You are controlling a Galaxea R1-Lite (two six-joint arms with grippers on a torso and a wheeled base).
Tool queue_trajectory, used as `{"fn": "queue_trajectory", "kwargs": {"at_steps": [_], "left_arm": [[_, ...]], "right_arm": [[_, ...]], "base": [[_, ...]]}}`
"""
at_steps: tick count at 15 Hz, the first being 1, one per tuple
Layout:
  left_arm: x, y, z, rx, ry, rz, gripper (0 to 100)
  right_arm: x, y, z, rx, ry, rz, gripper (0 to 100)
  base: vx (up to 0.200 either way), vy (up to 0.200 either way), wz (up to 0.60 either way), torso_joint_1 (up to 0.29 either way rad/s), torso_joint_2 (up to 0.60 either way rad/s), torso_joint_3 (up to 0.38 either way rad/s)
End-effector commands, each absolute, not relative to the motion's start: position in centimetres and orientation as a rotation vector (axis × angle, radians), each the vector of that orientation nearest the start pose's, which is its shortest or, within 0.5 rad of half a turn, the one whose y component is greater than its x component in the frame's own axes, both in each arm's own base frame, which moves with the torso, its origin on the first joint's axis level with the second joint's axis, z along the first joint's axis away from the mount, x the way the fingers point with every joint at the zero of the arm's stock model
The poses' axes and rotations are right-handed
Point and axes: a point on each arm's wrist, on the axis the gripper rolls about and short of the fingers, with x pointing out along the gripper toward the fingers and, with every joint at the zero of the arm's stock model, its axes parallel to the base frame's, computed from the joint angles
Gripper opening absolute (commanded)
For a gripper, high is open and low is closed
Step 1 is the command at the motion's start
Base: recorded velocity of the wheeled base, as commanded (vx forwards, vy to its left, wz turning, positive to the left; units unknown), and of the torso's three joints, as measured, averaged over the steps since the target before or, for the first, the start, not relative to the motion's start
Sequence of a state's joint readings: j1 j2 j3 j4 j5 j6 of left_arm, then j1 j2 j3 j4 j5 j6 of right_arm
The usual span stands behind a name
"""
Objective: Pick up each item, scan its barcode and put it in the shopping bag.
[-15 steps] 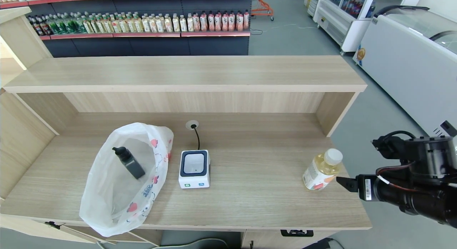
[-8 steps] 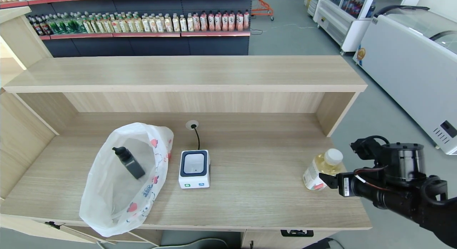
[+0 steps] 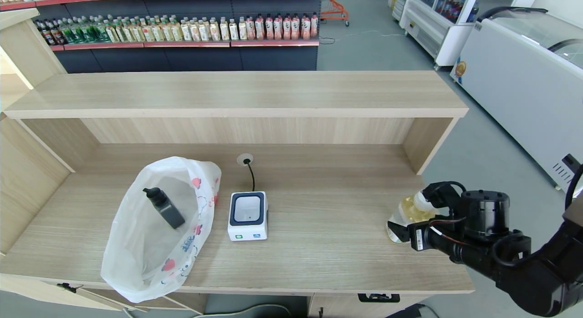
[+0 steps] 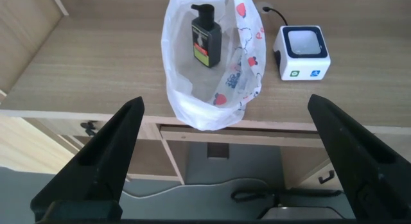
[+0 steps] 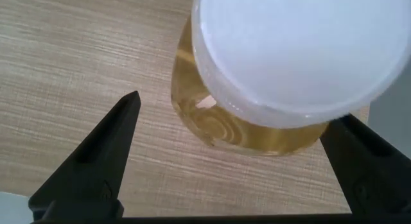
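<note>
Figure: on the counter (image 3: 328,249), the shopping bag (image 3: 150,259) is lying at lower left, a pump bottle (image 3: 165,208) inside it. The scanner (image 3: 248,215) is sitting just right of the bag, at centre. The drink bottle (image 3: 403,208) is standing at the right edge, between the fingers of my right gripper (image 3: 406,216).

Before me: light wood checkout counter (image 3: 319,245), raised ledge (image 3: 237,92) along far side, side panels at both ends. Beyond it, red-edged store shelves (image 3: 182,44) lined with drink bottles (image 3: 255,28). Grey floor (image 3: 378,49). White chest freezers (image 3: 514,90) on my right. Orange trolley (image 3: 336,8) far back. Bright, even light.
</note>
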State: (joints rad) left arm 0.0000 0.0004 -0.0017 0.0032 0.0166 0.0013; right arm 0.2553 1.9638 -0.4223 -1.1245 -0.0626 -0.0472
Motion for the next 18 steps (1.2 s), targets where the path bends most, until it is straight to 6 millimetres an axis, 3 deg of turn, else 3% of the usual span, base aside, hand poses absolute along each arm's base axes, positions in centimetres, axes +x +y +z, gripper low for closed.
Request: {"fn": "queue_trajectory", "kwargs": {"at_steps": [1, 16, 17, 18], "left_arm": [[-2.3, 0.0, 7.6, 0.002, 0.002, 0.017, 100], [-2.3, 0.0, 7.6, 0.002, 0.002, 0.017, 100], [-2.3, 0.0, 7.6, 0.002, 0.002, 0.017, 100], [-2.3, 0.0, 7.6, 0.002, 0.002, 0.017, 100]], "right_arm": [[28.5, 7.5, 4.9, -0.116, 0.442, 0.22, 100], [31.7, 9.4, 3.0, -0.19, 0.266, 0.353, 100], [31.8, 9.4, 3.0, -0.187, 0.243, 0.367, 0], [31.9, 9.4, 3.0, -0.186, 0.235, 0.368, 0]], "base": [[0.0, 0.0, 0.0, 0.0, 0.0, 0.0], [0.0, 0.0, 0.0, 0.0, 0.0, 0.0], [0.0, 0.0, 0.0, 0.0, 0.0, 0.0], [0.0, 0.0, 0.0, 0.0, 0.0, 0.0]]}}
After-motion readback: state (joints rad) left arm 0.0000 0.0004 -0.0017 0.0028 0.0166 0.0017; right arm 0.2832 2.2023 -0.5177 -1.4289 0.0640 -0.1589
